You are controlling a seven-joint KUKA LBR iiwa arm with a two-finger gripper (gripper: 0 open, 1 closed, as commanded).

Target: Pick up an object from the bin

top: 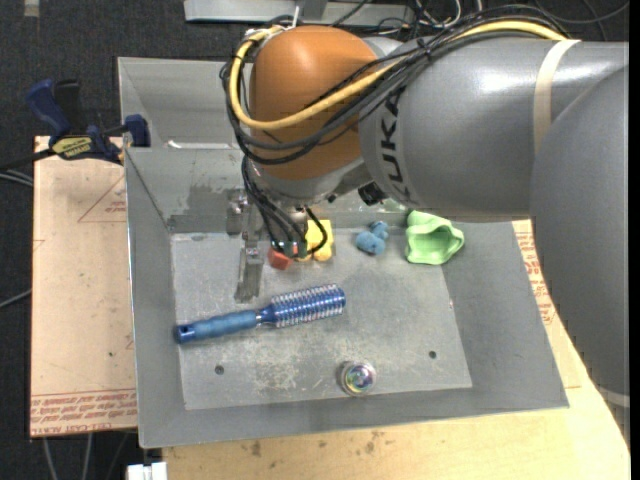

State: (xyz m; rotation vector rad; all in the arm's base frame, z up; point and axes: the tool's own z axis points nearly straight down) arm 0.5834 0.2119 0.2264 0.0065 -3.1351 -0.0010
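Note:
My gripper (246,290) hangs low over the left middle of the bin, under the arm's orange cover. Its tip is just above the bin floor. A blue hairbrush (262,316) lies flat just below and right of it, handle pointing left, apart from the tip. A small red and yellow thing (318,245) sits close on the right of the gripper, partly hidden by the wrist's cables. Nothing shows in the gripper's hold.
A small blue thing (373,238) and a crumpled green thing (432,238) lie to the right, near the arm. A round silver thing (356,376) rests near the front wall. The big grey arm covers the bin's back right.

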